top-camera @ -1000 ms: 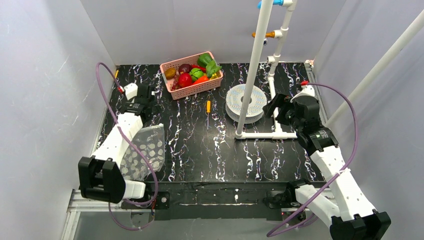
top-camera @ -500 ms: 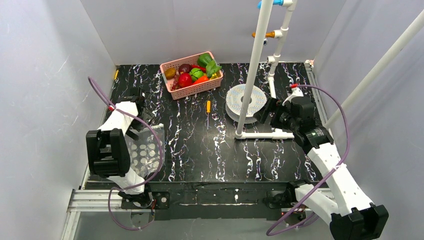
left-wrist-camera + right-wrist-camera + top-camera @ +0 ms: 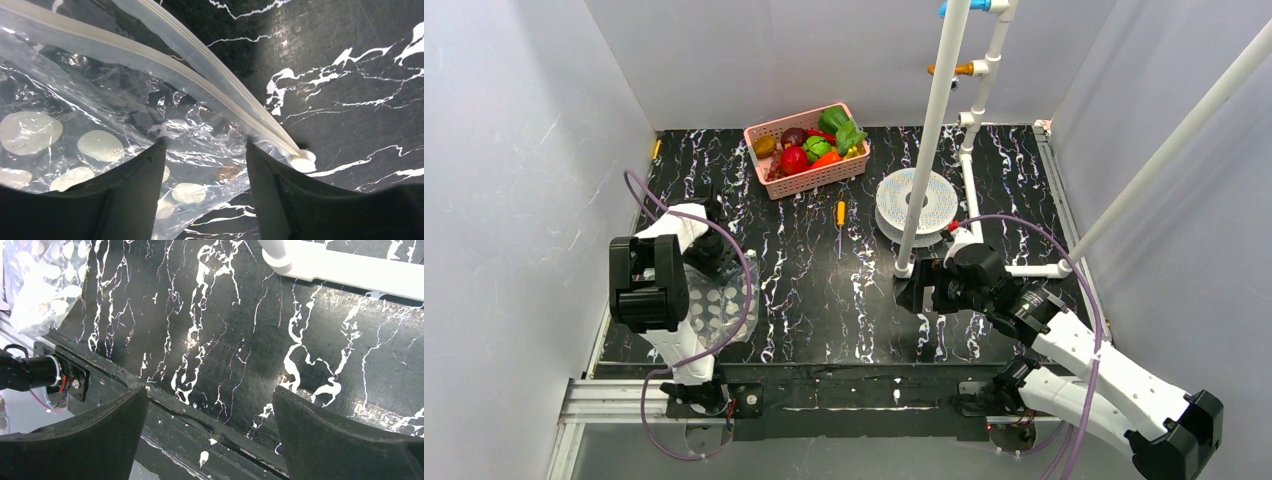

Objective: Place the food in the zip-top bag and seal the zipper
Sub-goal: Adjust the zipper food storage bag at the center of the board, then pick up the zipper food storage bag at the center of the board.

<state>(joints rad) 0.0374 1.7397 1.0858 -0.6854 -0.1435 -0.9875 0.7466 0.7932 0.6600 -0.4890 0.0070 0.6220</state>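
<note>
1. Hovering low over the bag, the left hand [image 3: 202, 150] has its two dark, matte fingers [image 3: 135, 190] partly apart, with a clear gap between them. A corner of the clear, crinkled zip-top bag printed with white dots [image 3: 100, 125] lies in that gap. The fingers do not yet pinch the film, but the hand is closing.
2. The zipper [image 3: 272, 135] shows as two pale, ribbed plastic strips. They stand apart at the upper left of the left wrist view and meet at a small white end tab just beside the right finger. The mouth is therefore unsealed along that stretch.
3. The bag lies flat and wrinkled at the left side of the black, white-veined marble-look bench [image 3: 824, 300], partly under the left arm.
4. The right hand [image 3: 210, 390] is spread wide, its broad black fingers [image 3: 90, 435] holding and touching nothing. It hangs over the bench by the base of the white pipe frame, well apart from the bag.
5. The food [image 3: 809, 148], small glossy toy fruits and vegetables in red, green, purple and orange, sits piled in the pink lattice plastic basket [image 3: 814, 180] at the far side of the bench, well apart from both hands.
6. A slim orange-handled screwdriver [image 3: 840, 215] lies on the bench near the basket.
7. A round white dotted roll [image 3: 916, 205] rests beside a white pipe frame [image 3: 934, 120].
</note>
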